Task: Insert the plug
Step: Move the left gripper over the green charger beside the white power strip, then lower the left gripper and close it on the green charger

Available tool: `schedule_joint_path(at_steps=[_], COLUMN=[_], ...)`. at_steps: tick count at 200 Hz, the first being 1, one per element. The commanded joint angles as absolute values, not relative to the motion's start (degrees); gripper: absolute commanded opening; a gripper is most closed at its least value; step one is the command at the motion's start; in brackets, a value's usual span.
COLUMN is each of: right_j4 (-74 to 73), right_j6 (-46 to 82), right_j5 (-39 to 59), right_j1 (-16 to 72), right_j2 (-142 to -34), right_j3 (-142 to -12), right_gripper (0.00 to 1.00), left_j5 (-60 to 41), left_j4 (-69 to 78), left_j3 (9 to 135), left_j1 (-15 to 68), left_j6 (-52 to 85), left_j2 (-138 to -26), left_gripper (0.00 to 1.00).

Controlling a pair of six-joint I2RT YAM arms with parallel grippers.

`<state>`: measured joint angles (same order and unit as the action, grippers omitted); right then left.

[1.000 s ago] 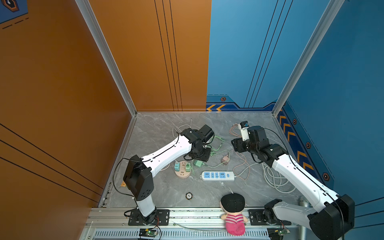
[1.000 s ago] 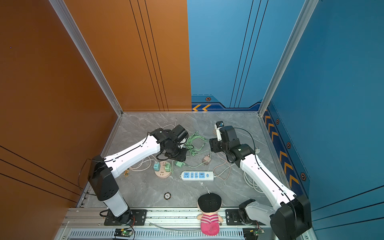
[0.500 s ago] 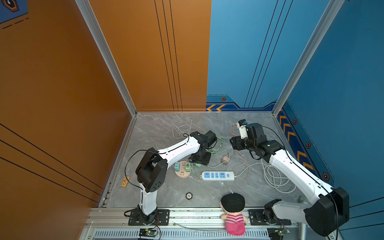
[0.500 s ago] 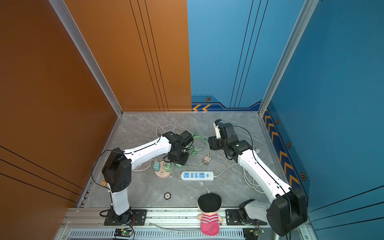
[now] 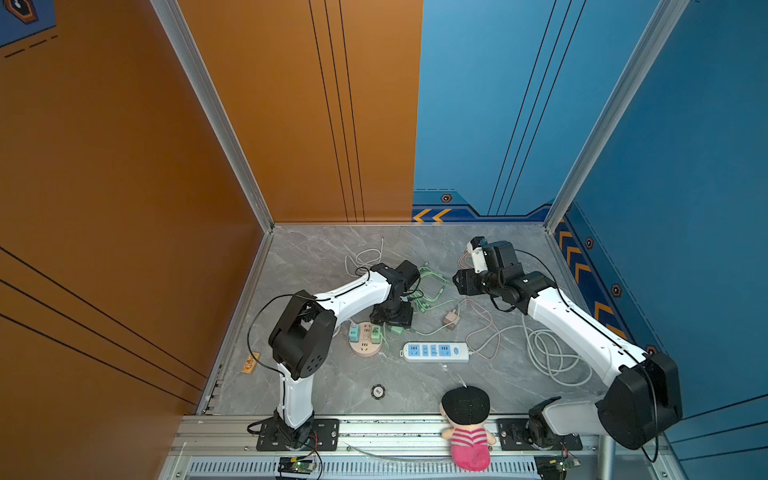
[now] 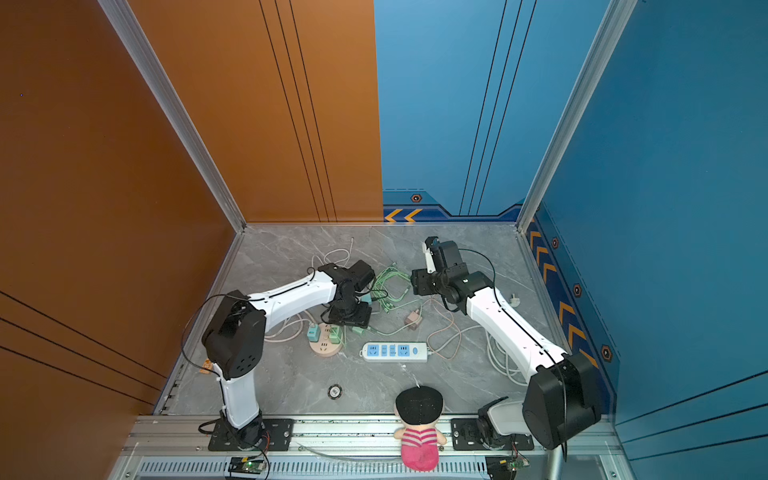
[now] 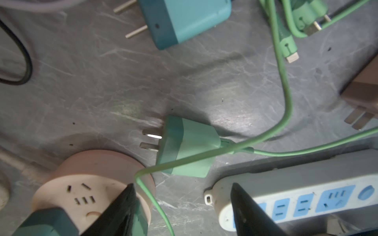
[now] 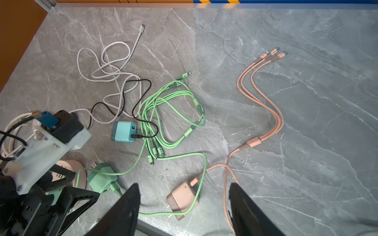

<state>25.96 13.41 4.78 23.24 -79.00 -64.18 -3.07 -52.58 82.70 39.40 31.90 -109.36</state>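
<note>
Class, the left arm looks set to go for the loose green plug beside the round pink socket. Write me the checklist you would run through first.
1. Left gripper open and empty: ok.
2. Green plug lying free on the table, both prongs showing: ok.
3. Plug body clear of clutter: not ok, a thin green cable lies across it.
4. Free slots on the round pink socket: ok.
5. Prongs lined up with those slots: not ok, the plug lies flat and the slots face up.
6. Right gripper out of the way: ok, open and apart from the plug.
</note>
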Motion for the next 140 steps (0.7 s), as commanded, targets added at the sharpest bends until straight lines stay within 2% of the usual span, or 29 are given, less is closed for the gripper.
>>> schedule_joint_path(at_steps=[1,87,140], right_j4=[25.31,25.31,25.41], right_j6=[14.08,13.26,12.85], right_j5=[5.52,4.86,4.04], right_j1=[23.30,23.20,22.81], right_j2=[-79.28,-77.99,-75.53], right_j3=[-65.74,-64.17,-62.25], right_gripper=[0.70,0.70,0.71], left_j5=[-4.29,-1.83,0.68], left_j4=[-50.96,-51.16,-53.16], left_j3=[82.60,85.25,92.25], left_j1=[39.59,38.98,37.25], left_j6=[34.18,32.57,24.59], left_j2=[-109.56,-106.75,-110.54], left_gripper=[0.72,0.71,0.65])
